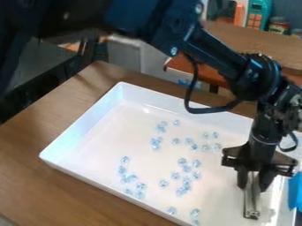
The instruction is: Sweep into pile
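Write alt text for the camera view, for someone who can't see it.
A black robot claw grips a silvery bar at the right side of a white rectangular tray, where small pale-blue beads lie scattered in loose clusters, not one pile; a brown wooden table lies beneath.

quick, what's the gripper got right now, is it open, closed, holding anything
Gripper: closed on a grey bar that points down at the tray.

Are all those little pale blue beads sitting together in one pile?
No, the pale blue beads lie scattered over the white tray, some singly and some in small clumps.
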You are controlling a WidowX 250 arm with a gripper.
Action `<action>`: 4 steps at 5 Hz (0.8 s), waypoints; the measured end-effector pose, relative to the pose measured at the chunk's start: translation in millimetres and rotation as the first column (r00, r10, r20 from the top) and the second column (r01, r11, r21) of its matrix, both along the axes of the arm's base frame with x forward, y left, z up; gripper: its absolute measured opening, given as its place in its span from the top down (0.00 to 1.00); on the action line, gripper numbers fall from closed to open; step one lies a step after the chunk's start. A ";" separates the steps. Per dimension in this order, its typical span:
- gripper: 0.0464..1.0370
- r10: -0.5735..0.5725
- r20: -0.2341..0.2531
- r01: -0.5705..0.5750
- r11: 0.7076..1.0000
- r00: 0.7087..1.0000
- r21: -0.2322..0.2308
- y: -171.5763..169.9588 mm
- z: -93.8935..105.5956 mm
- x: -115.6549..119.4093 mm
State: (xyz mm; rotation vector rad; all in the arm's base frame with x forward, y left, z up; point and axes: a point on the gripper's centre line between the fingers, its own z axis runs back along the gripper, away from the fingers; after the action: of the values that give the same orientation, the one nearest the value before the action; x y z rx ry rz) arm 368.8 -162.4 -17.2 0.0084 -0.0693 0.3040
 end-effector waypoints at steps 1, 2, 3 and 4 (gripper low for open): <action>0.66 0.005 -0.003 -0.005 1.000 1.000 0.015 7.0 -2.0 -2.0; 0.66 0.014 -0.003 -0.014 1.000 1.000 0.016 13.5 -2.3 0.5; 0.66 -0.002 -0.008 0.002 1.000 1.000 0.027 26.9 -2.3 4.1; 0.66 -0.009 0.003 0.008 0.999 1.000 0.040 34.7 -3.7 5.4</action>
State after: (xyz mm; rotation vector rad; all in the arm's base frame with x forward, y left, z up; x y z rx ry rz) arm 374.1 -127.7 -20.9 0.0472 -0.0783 0.2941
